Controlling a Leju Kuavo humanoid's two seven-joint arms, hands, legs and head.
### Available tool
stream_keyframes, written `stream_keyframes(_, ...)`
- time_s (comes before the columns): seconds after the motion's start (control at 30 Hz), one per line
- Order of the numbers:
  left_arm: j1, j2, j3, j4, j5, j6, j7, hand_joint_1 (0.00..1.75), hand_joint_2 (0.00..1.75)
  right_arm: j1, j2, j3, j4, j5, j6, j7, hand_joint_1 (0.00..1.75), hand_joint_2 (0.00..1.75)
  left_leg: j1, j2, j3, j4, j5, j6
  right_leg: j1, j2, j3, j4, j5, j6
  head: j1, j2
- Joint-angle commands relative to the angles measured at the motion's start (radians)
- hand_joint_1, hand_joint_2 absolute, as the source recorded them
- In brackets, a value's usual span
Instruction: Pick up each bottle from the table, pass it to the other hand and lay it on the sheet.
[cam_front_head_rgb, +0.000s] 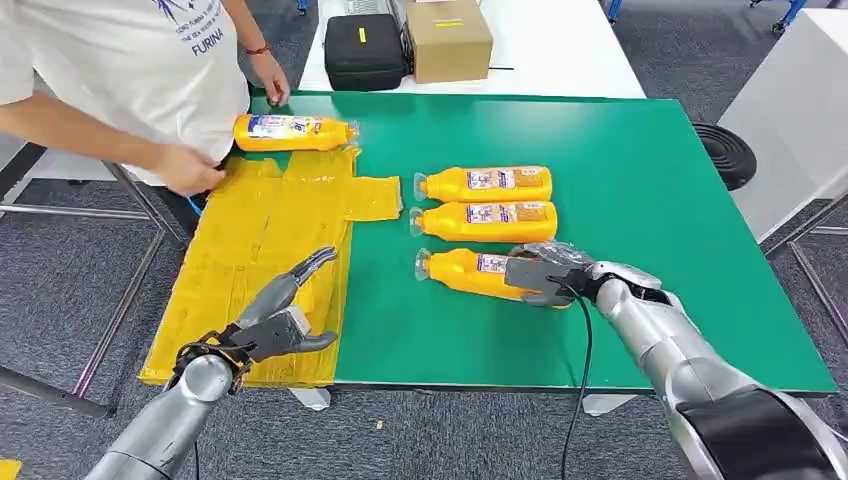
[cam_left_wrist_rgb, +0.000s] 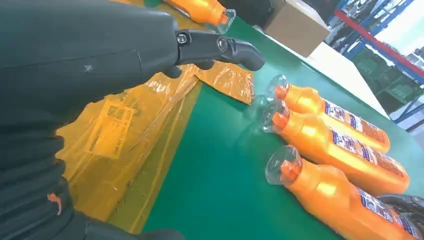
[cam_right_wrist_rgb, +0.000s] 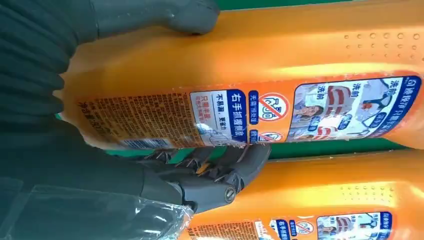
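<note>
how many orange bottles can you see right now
4. One lies on the yellow sheet at its far end, near a person's hand. Three lie side by side on the green table: far, middle, and nearest, which the right hand grips.

The person's white shirt (cam_front_head_rgb: 130, 50) reads "FURINA" — the bottle (cam_right_wrist_rgb: 250, 75) in the right hand (cam_right_wrist_rgb: 100, 165) shows "右手抓握" on its label.

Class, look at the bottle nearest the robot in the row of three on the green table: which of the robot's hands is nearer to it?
Right. The right hand is wrapped around that bottle, while the left hand hovers over the yellow sheet, apart from it.
</note>
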Motion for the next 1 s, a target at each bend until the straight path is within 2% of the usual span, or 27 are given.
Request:
stream_keyframes(0.03, -0.057, -0.01, -0.018, 0.087, 0.002, -0.009, 0.008, 0.0, 1.75, -0.003, -0.007, 0.056, 0.082, 0.0, 0.005, 0.008, 1.52, 1.75, 0.001, -0.002, 0.003, -0.001, -0.001, 0.0, 0.001, -0.003, 0.005, -0.001, -0.001, -0.002, 0.0, 0.0)
stream_keyframes(0.43, -0.058, -0.008, -0.017, 0.091, 0.002, -0.01, 0.008, 0.0, 1.75, 0.0, -0.005, 0.057, 0.082, 0.001, 0.0, 0.009, 1.52, 1.75, 0.001, -0.002, 0.004, -0.001, -0.001, 0.0, 0.001, -0.003, 0.005, -0.001, -0.001, -0.002, 0.0, 0.0)
stream_keyframes(0.47, -0.058, -0.008, -0.019, 0.092, 0.002, -0.01, 0.008, 0.0, 1.75, -0.002, -0.005, 0.06, 0.083, 0.003, 0.0, 0.01, 1.59, 1.75, 0.001, -0.002, 0.004, -0.001, -0.001, 0.0, 0.001, -0.003, 0.005, -0.001, -0.001, -0.002, 0.0, 0.0)
stream_keyframes(0.5, -0.057, -0.006, -0.02, 0.092, 0.004, -0.009, 0.007, 0.0, 1.75, -0.002, -0.002, 0.059, 0.078, 0.0, -0.027, 0.006, 1.73, 1.75, 0.001, -0.001, 0.003, -0.001, 0.0, 0.0, 0.001, -0.002, 0.004, -0.001, -0.001, -0.001, 0.0, 0.0)
stream_keyframes(0.63, -0.022, 0.002, 0.002, 0.059, 0.022, 0.002, 0.003, 0.0, 1.75, 0.014, 0.016, 0.017, 0.015, -0.046, -0.142, -0.049, 1.75, 1.75, 0.001, 0.0, 0.005, -0.001, -0.001, 0.0, 0.001, -0.001, 0.005, -0.002, -0.001, -0.002, 0.0, 0.0)
stream_keyframes(0.7, 0.015, -0.001, 0.041, 0.016, 0.044, 0.019, 0.006, 0.0, 1.75, 0.077, 0.028, -0.05, -0.109, -0.111, -0.238, -0.09, 1.75, 1.75, 0.0, 0.001, 0.003, -0.001, -0.001, 0.0, 0.001, 0.0, 0.004, -0.001, 0.0, -0.002, 0.001, 0.0)
stream_keyframes(0.83, 0.048, -0.031, 0.123, -0.023, 0.147, 0.025, 0.015, 0.0, 1.75, 0.28, 0.047, -0.164, -0.454, -0.174, -0.301, -0.099, 1.75, 1.75, 0.001, 0.002, 0.003, -0.001, -0.002, 0.0, 0.001, 0.001, 0.004, -0.001, -0.001, -0.003, 0.0, 0.0)
stream_keyframes(0.87, 0.058, -0.057, 0.165, -0.034, 0.209, 0.032, 0.027, 0.0, 1.75, 0.34, 0.07, -0.209, -0.542, -0.186, -0.314, -0.097, 1.75, 1.75, 0.001, 0.002, 0.004, -0.001, -0.002, -0.001, 0.002, 0.001, 0.005, -0.002, -0.001, -0.002, 0.0, 0.0)
stream_keyframes(1.0, 0.063, -0.083, 0.197, -0.044, 0.27, 0.045, 0.043, 0.0, 1.75, 0.383, 0.102, -0.258, -0.605, -0.192, -0.337, -0.105, 1.75, 1.75, 0.001, 0.0, 0.001, 0.0, -0.002, 0.0, 0.002, -0.001, 0.003, 0.0, -0.002, -0.002, 0.0, 0.0)
